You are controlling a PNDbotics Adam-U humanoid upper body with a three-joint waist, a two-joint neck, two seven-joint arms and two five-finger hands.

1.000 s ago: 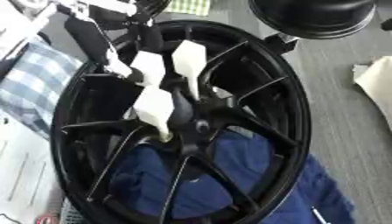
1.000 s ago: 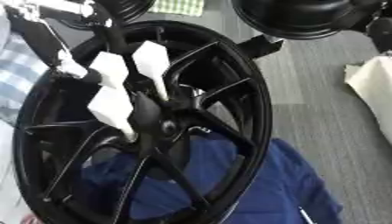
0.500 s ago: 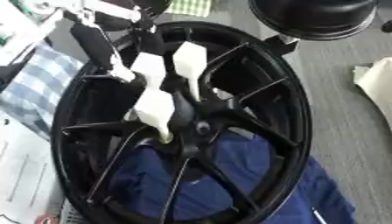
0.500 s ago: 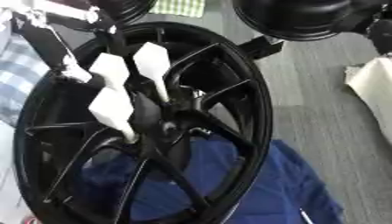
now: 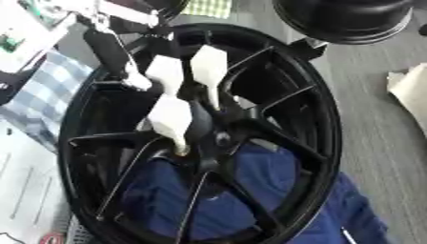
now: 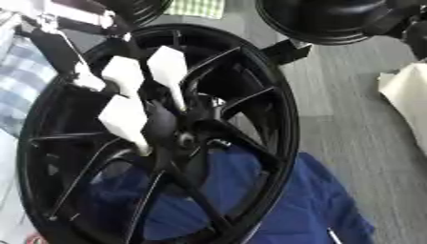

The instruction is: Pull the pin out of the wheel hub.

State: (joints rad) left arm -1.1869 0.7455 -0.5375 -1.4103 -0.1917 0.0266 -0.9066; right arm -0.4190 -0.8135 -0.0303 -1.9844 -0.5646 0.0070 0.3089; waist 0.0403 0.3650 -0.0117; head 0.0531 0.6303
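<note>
A big black spoked wheel hub (image 5: 321, 124) lies flat and fills both views. My left hand (image 5: 171, 116) comes in from the upper left over the spokes. Its fingers are straight and spread, at the upper left beside the rear one of the white pegs standing in the hub. Something dark stands among the white pegs at the centre; I cannot tell whether it is the pin. A small shiny spot (image 6: 218, 142) shows just right of the centre. My right hand shows only partly, at the top right corner.
A blue cloth (image 5: 275, 181) lies under the wheel's lower half. A checked cloth (image 5: 42, 95) and white papers (image 5: 25, 190) lie at the left. A round black object (image 5: 342, 19) sits at the top right, and a pale thing (image 5: 409, 90) on the grey surface at the right edge.
The whole picture has shifted a little, so the camera moved. The left hand stays at the hub's upper left with the same spread of fingers.
</note>
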